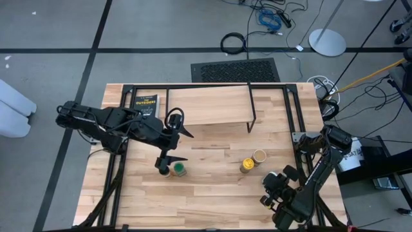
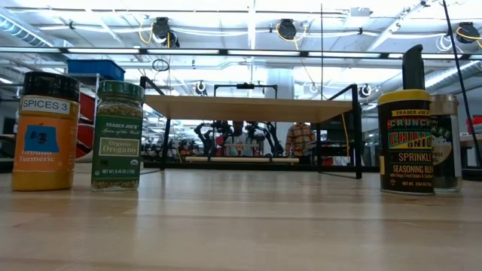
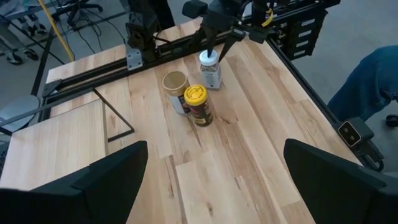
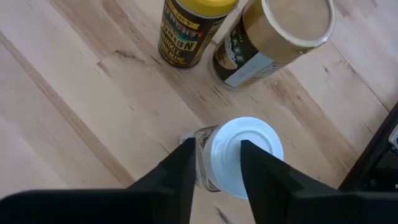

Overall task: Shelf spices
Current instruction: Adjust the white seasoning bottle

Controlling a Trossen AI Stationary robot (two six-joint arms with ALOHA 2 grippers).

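Observation:
The shelf (image 1: 209, 106) (image 2: 248, 108) stands on its thin black legs at the table's far middle. The dark-lidded orange jar (image 1: 165, 171) (image 2: 45, 132) and the green-lidded jar (image 1: 179, 169) (image 2: 117, 135) stand side by side left of centre. The yellow-lidded jar (image 1: 246, 166) (image 3: 198, 104) and the tan-lidded jar (image 1: 259, 156) (image 3: 175, 90) stand together right of centre. My left gripper (image 1: 187, 147) (image 3: 211, 180) hovers wide open just beyond the dark and green jars. My right gripper (image 4: 217, 158) (image 3: 216, 53) points down over the upright white-lidded jar (image 4: 245, 155) (image 3: 210, 68), fingers a little apart above its lid.
A flat black book with yellow lettering (image 1: 145, 102) lies at the far left, beside the shelf. Black metal rails (image 1: 293, 109) run along the table's left and right sides. A person's blue-clad leg (image 3: 373, 81) shows past the table's near edge.

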